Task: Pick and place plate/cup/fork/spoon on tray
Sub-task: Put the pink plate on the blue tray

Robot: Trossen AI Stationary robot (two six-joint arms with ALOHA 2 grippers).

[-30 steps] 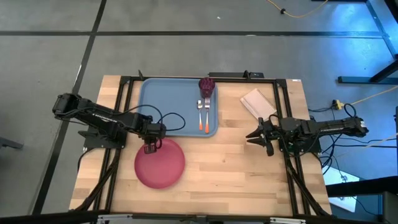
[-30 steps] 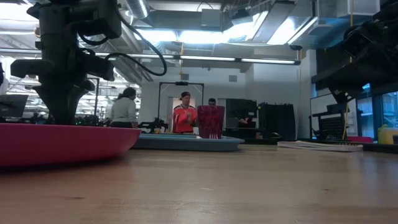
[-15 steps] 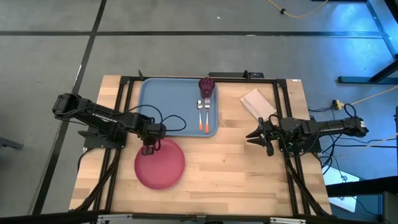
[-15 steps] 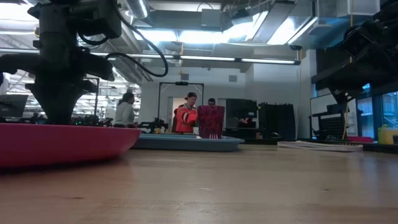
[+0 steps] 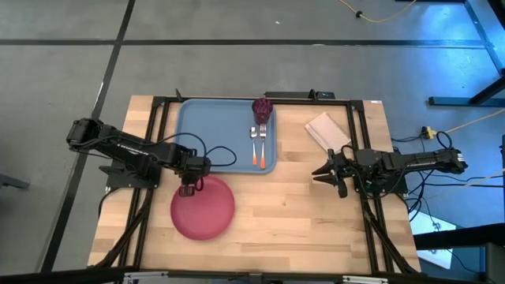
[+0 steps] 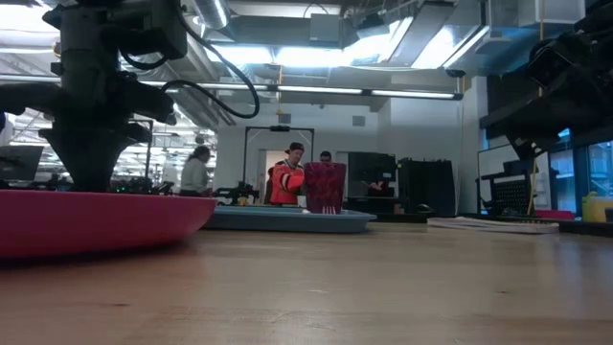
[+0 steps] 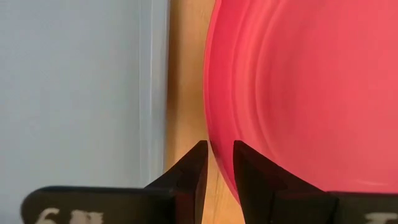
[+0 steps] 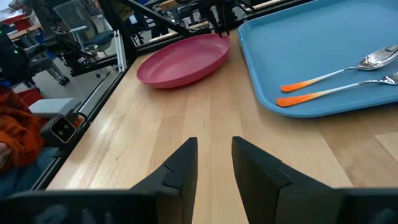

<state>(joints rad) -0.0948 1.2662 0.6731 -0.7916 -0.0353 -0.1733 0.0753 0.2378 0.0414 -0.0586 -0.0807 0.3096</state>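
The pinkish-red plate (image 5: 203,207) lies on the table just near of the light-blue tray (image 5: 205,126). My left gripper (image 5: 188,188) stands at the plate's far-left rim, open. The plate also shows in the left wrist view (image 7: 311,93) and the low view (image 6: 96,220). The maroon cup (image 5: 263,109) stands upright in the tray's far right corner. The spoon (image 5: 255,147) and the fork (image 5: 262,147) lie side by side in the tray. My right gripper (image 5: 319,172) is open and empty above the table's right part. My left gripper is open at the plate's rim (image 7: 214,158) at its far-left side, one finger inside the rim and one outside. The fingers come from above, pointing down. The plate lies flat with its bottom on the table.
A pale folded napkin (image 5: 327,130) lies on the table right of the tray. Bare wood (image 5: 300,221) stretches right of the plate. People stand in the room beyond the table (image 6: 287,177).
My left gripper has shifted slightly at the plate's far rim. The plate has stayed on the table.
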